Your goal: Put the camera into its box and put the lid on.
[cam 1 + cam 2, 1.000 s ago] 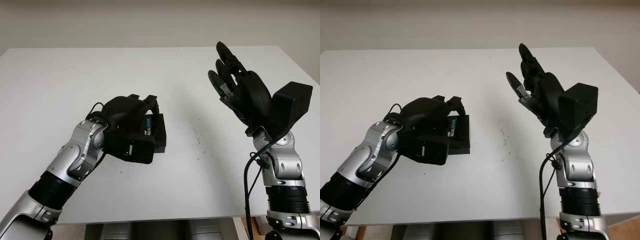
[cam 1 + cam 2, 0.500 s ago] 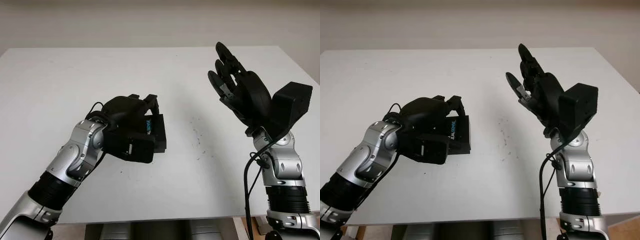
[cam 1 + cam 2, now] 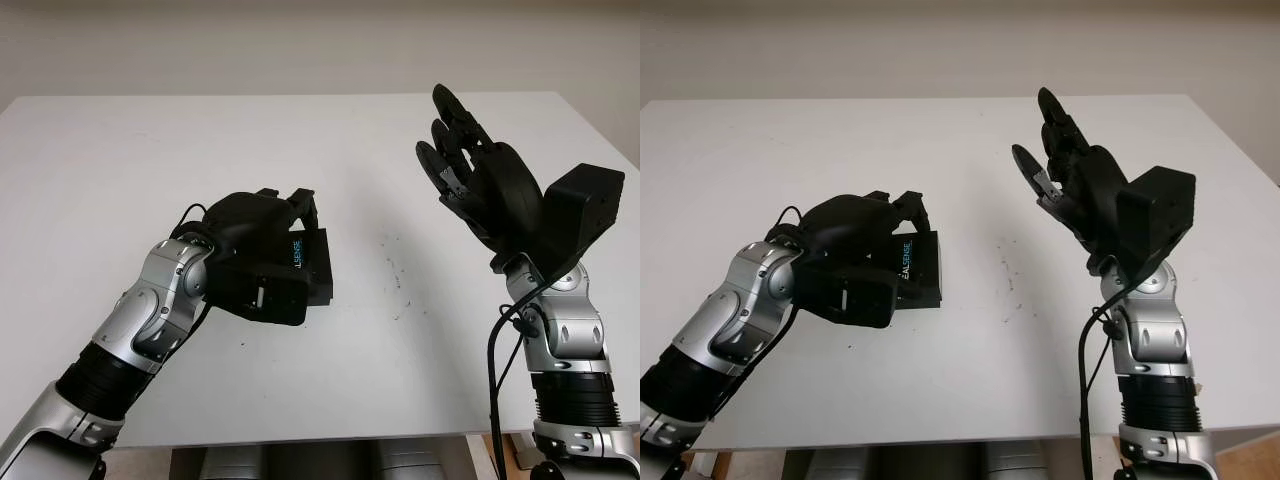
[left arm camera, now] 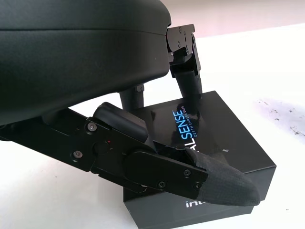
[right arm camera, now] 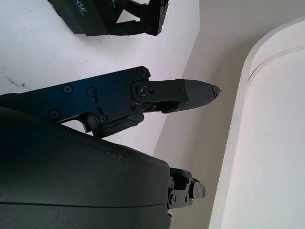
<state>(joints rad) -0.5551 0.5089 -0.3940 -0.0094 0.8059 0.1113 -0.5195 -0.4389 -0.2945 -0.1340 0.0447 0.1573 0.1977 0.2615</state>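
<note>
Box lidded, on worktop; left hand fingers curled round it. Press lid evenly. Right hand raised at 3 o'clock, holding nothing.

Our left hand is a glossy black shell with three jointed black fingers, their links fastened by small round screws and their tips capped in a woven, textured pad. Our right hand matches it, with a boxy black camera housing at its wrist. Behind each hand we wear silver forearm casings, then ribbed black collars. Thin black cables loop beside the wrists.
</note>
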